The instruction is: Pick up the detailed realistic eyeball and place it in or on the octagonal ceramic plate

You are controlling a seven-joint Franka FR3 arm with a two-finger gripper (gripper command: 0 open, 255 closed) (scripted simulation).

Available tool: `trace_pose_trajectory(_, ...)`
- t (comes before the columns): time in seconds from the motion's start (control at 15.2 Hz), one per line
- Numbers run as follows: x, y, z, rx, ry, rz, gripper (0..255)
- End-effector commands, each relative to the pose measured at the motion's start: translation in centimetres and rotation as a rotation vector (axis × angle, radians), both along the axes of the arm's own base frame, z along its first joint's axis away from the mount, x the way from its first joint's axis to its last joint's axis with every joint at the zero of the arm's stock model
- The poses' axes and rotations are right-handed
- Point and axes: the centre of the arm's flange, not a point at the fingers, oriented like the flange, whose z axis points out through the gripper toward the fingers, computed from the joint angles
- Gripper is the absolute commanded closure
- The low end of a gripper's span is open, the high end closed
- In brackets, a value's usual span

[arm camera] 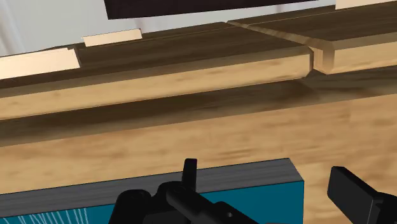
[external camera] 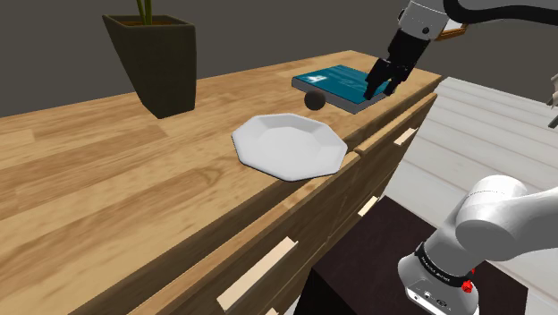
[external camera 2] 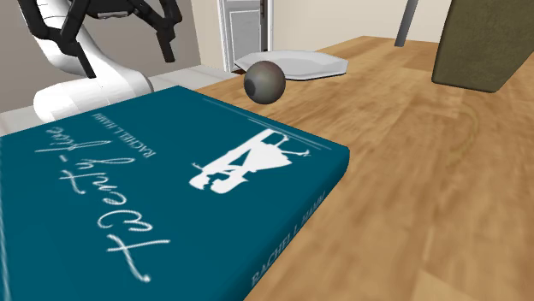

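Surface (external camera: 134, 179) of light wood carries a white octagonal plate (external camera: 288, 143), a flat teal book (external camera: 344, 85) and, between them, the small dark grey eyeball (external camera: 314, 101), just beside the book. The black gripper (external camera: 381, 89) hangs open and empty over the book; it should centre above the eyeball before descending.

Light even, moderately bright, from above. Dresser top (external camera: 107, 170) well lit; drawer fronts (external camera: 295, 210) under its edge in darker shade. Plate (external camera: 288, 143) softly shaded.

Hand (arm camera: 264, 175), fingers apart, over teal book (arm camera: 270, 203) on wooden top (arm camera: 191, 137).
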Motion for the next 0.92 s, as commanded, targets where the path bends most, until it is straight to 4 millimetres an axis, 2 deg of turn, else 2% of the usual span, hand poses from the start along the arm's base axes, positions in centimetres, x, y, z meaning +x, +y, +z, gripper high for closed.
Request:
trace_pose_trajectory(0.0,0.0,0.0,0.0,0.000,0.000,0.000,0)
trace_pose_trajectory(0.53,7.7,8.5,1.1,0.004,0.079,-0.111,0)
trace_pose_trajectory(0.86,12.7,13.1,1.5,0.007,0.126,-0.177,0)
